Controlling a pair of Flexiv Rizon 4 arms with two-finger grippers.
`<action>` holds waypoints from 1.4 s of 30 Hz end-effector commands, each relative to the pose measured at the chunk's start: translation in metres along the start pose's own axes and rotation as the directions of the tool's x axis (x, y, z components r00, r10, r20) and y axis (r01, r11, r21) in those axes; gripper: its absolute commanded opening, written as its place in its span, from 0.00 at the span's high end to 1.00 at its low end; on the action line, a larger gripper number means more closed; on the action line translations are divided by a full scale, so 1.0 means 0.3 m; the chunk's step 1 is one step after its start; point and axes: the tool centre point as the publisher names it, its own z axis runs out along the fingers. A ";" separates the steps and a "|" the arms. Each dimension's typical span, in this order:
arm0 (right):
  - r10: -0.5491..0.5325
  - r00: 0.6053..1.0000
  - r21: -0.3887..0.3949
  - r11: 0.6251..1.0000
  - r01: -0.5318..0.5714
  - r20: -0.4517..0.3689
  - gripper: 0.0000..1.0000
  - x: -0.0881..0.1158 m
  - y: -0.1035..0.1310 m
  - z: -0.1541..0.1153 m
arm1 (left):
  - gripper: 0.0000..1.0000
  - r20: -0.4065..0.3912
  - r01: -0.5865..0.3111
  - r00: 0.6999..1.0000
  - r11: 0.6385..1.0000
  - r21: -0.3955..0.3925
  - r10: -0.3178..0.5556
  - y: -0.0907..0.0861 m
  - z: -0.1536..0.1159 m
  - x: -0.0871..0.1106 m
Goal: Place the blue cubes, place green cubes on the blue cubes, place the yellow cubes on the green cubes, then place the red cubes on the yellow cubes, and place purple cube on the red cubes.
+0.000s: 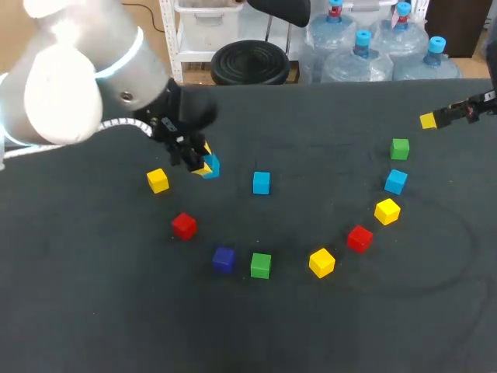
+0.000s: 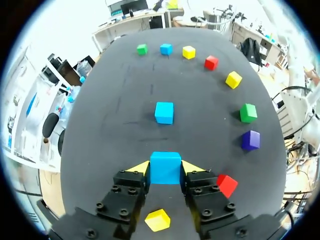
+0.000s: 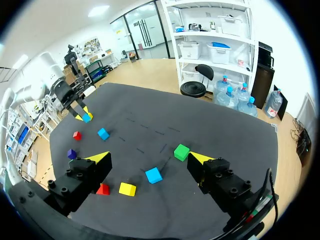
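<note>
Left wrist view: our left gripper (image 2: pixel 165 170) is clamped on a small light-blue hard cube (image 2: pixel 165 164), with one yellow tip flat on each of two opposite side faces and the top face free. In the head view the cube is in the left part of the table's far half, nearer the far edge than the near one. It is held clear of the dark matte table (image 1: pixel 93 311). A second light-blue cube (image 2: pixel 164 112) lies straight ahead of the fingers, well apart, toward the table's middle. A third light-blue cube (image 1: pixel 396 182) is near the right edge, between a green cube (image 1: pixel 400 148) and a yellow cube (image 1: pixel 387 210). Our right gripper (image 3: pixel 148 158) hangs by the far right corner, fingers wide apart, nothing between them. We read this as the base-layer step: blues go down first, and no stack exists yet. Handling guess: the cube looks rigid, light, flat-sided and probably smooth, so it won't deform but could twist or slip if pinched off-centre or on an edge. The present hold looks best: centred on parallel side faces, fingers square to them, low enough to keep the top clear for the green ones. The same hold should serve for every other cube.
</note>
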 end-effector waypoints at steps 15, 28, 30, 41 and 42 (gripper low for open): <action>-0.001 1.000 -0.004 1.000 0.001 0.003 0.00 0.000 -0.003 0.005 | 1.00 -0.189 -0.035 0.981 0.998 0.044 0.042 0.004 0.111 -0.065; -0.001 1.000 -0.004 1.000 0.001 0.003 0.00 0.000 -0.003 0.005 | 1.00 -0.203 -0.027 0.978 0.998 0.060 0.039 0.008 0.140 -0.091; -0.001 1.000 -0.004 1.000 0.001 0.003 0.00 0.000 -0.003 0.005 | 1.00 -0.210 -0.022 0.977 0.998 0.060 0.034 0.005 0.146 -0.092; -0.001 1.000 -0.004 1.000 0.001 0.003 0.00 0.000 -0.003 0.005 | 1.00 -0.227 -0.003 0.974 0.998 0.061 0.016 0.009 0.182 -0.091; -0.001 1.000 -0.004 1.000 0.001 0.003 0.00 0.000 -0.003 0.005 | 1.00 -0.228 -0.002 0.974 0.998 0.060 0.016 0.010 0.184 -0.092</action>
